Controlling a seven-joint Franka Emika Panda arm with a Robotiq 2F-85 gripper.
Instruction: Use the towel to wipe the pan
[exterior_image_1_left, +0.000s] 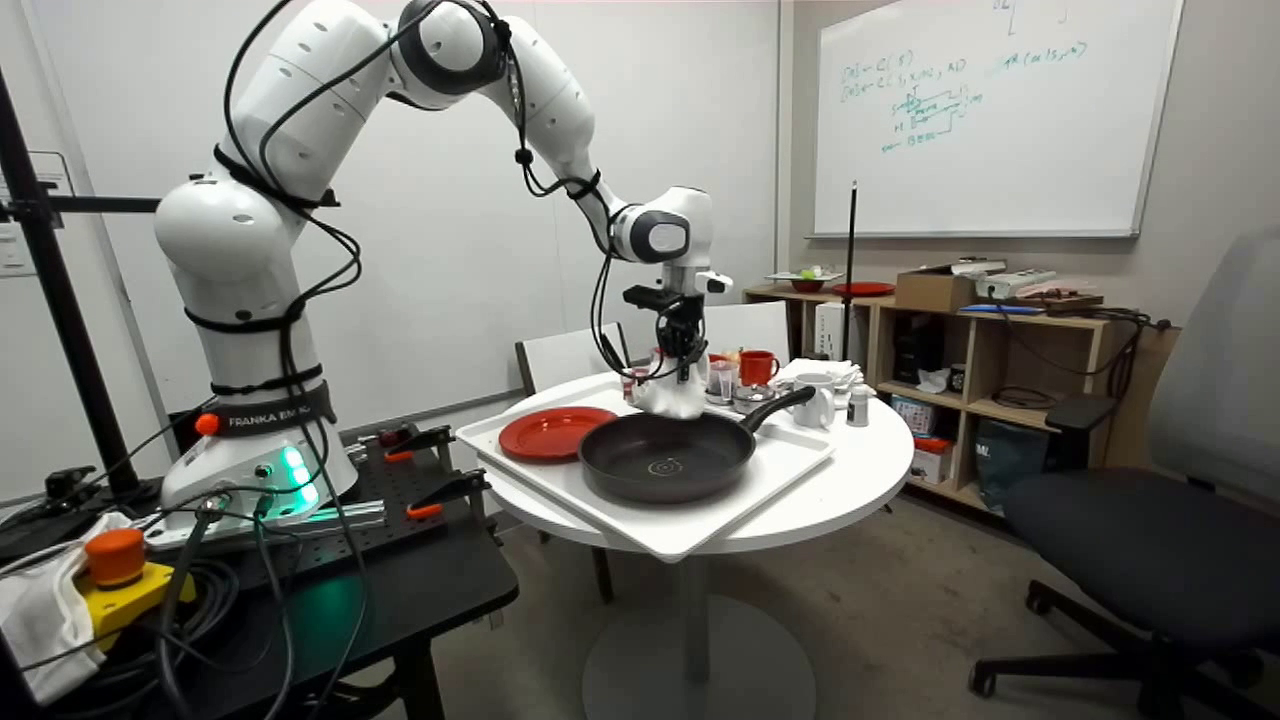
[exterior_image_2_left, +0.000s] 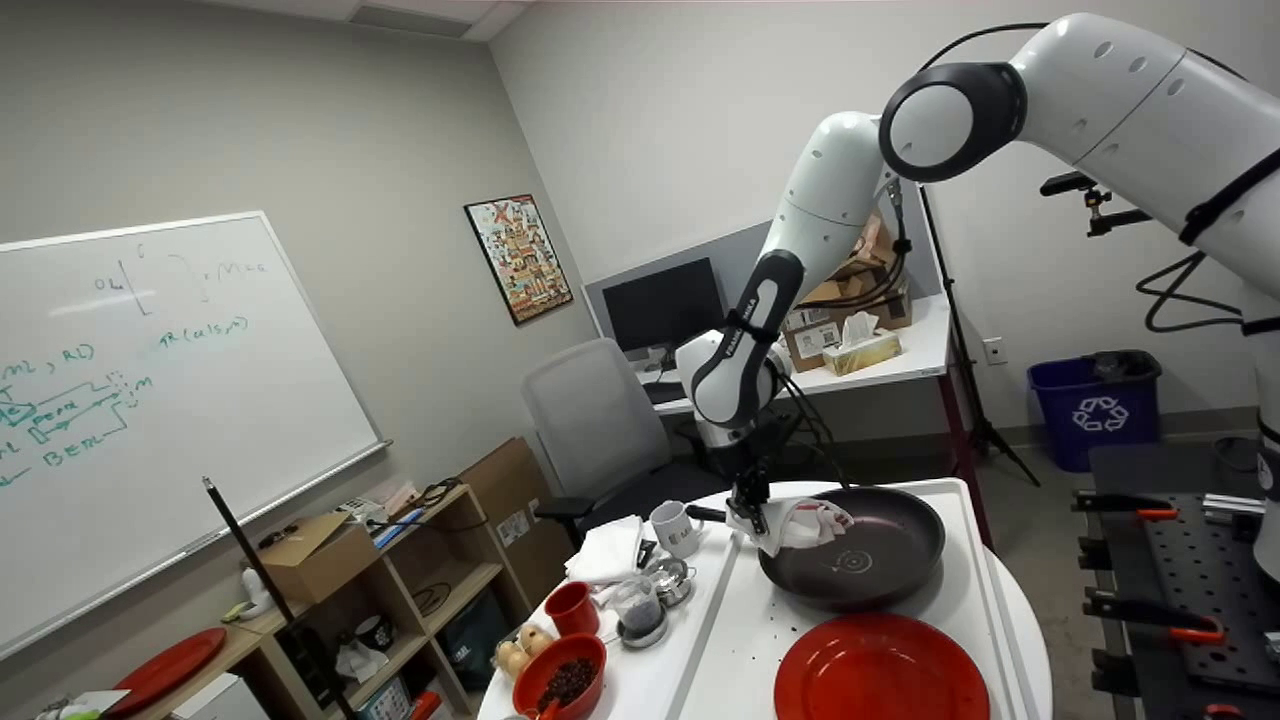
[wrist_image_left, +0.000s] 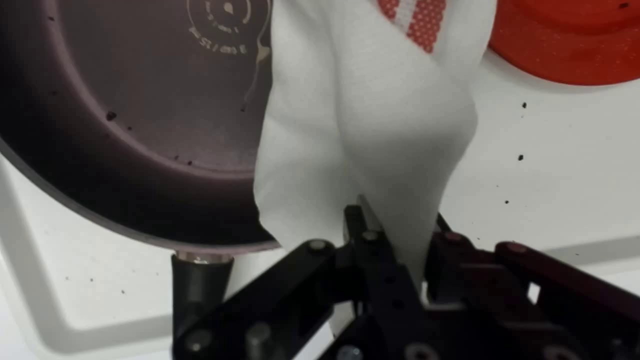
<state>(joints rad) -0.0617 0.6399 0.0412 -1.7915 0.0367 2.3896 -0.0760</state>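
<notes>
The pan is a wide dark frying pan that shows in both exterior views (exterior_image_1_left: 668, 465) (exterior_image_2_left: 870, 570) and in the wrist view (wrist_image_left: 150, 115). Its dark handle (wrist_image_left: 200, 280) lies at the lower left of the wrist view. A few dark crumbs and a light smear show inside it. My gripper (wrist_image_left: 400, 220) is shut on the white towel (wrist_image_left: 370, 115), which has red stripes. The gripper is beside the pan's rim on the handle side. The towel hangs over the rim and part of the pan; it also shows in both exterior views (exterior_image_1_left: 675, 397) (exterior_image_2_left: 800, 525). Whether it touches the pan's floor is unclear.
The pan stands on a white tray (exterior_image_1_left: 690, 520) on a round table. A red plate (exterior_image_1_left: 555, 434) lies beside the pan. Mugs (exterior_image_2_left: 675, 530), a red bowl (exterior_image_2_left: 560, 680), shakers and folded white cloths (exterior_image_2_left: 607, 550) stand beyond the tray. Dark crumbs lie on the tray.
</notes>
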